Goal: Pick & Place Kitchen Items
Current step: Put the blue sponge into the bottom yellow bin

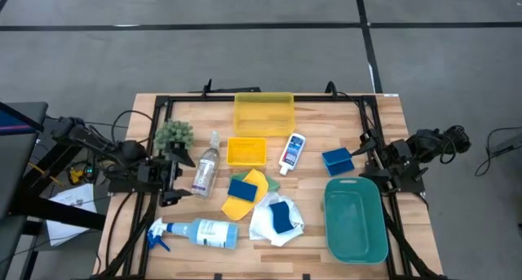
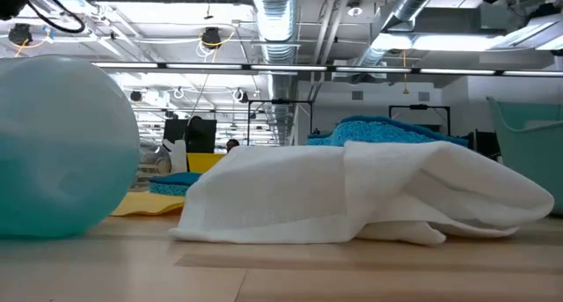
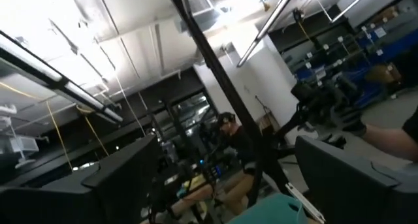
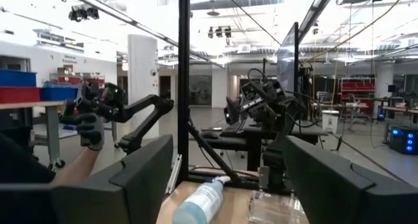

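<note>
**Operator:** High view first. Report gripper positions and the nearest item.

**Arm:** My left gripper sits at the table's 9 o'clock edge, fingers spread, holding nothing. The clear spray bottle lies just beside it, at 3 o'clock from my fingertips. Its long axis runs roughly 12 to 6 o'clock, nozzle toward 12. My right gripper waits at the table's 3 o'clock edge, also spread and empty, with a blue sponge near it at 9 o'clock. I judge the left arm much the nearer to the clear bottle. The approach would cross its axis, so the fingers should straddle the body.

**Operator:** Low view?

**Arm:** No gripper shows. The white cloth fills the middle, with blue sponge material on top. A yellow cloth lies at 9 o'clock from it.

**Operator:** Left wrist view?

**Arm:** My two dark fingers stand wide apart with nothing between them. The camera looks into the room; the clear bottle is not visible here.

**Operator:** Right wrist view?

**Arm:** My fingers are spread, gap empty. Across the table lies the blue-white spray bottle on its side, and the clear bottle's body shows beside it. My other arm is beyond them.
</note>
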Motion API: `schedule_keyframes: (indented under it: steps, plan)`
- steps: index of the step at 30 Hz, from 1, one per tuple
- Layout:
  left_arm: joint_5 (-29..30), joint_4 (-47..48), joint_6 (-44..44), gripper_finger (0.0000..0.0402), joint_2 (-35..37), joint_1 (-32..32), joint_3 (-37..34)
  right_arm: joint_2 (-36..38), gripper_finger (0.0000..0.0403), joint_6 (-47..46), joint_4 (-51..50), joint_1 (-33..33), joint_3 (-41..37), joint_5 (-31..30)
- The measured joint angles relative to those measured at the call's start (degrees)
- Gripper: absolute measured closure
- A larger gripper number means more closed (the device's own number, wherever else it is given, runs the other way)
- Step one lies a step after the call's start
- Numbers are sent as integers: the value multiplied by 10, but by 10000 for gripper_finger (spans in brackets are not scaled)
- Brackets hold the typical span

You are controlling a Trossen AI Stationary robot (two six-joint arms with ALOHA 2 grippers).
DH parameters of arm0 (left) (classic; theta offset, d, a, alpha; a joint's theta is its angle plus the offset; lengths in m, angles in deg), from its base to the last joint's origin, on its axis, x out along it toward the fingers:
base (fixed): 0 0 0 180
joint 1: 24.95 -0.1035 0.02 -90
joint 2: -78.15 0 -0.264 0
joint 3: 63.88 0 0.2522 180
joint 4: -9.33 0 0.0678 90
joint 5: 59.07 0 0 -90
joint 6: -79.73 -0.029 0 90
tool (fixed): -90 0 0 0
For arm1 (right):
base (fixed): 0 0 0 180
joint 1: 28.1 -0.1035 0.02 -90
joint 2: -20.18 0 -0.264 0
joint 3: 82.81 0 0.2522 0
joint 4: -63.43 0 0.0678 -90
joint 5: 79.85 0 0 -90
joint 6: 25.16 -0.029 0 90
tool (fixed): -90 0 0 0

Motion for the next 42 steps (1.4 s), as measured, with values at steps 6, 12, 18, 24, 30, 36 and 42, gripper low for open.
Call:
schedule_keyframes:
  steps: [6, 12, 18, 24, 30, 36, 42]
  plan:
    - [60, 1, 0, 56, -46, 0, 24, 0, 121, -3, 6, 0, 0, 0]
    - [198, 45, -10, 55, -91, -1, 59, 0, 121, -9, 4, 0, 0, 0]
    - [418, 47, -9, 55, -159, -1, 110, 0, 121, -9, 4, 0, 0, 0]
    - [565, 57, -31, 55, -233, -1, 161, 0, 121, -9, 2, 0, 0, 0]
    - [569, 108, -12, 55, -277, -1, 203, 0, 121, -9, 2, 0, 0, 0]
    - [547, 195, 66, 55, -299, -1, 244, 0, 121, -6, 2, 0, 0, 0]
    - [412, 242, 97, 55, -324, -1, 264, 0, 121, -4, 2, 0, 0, 0]
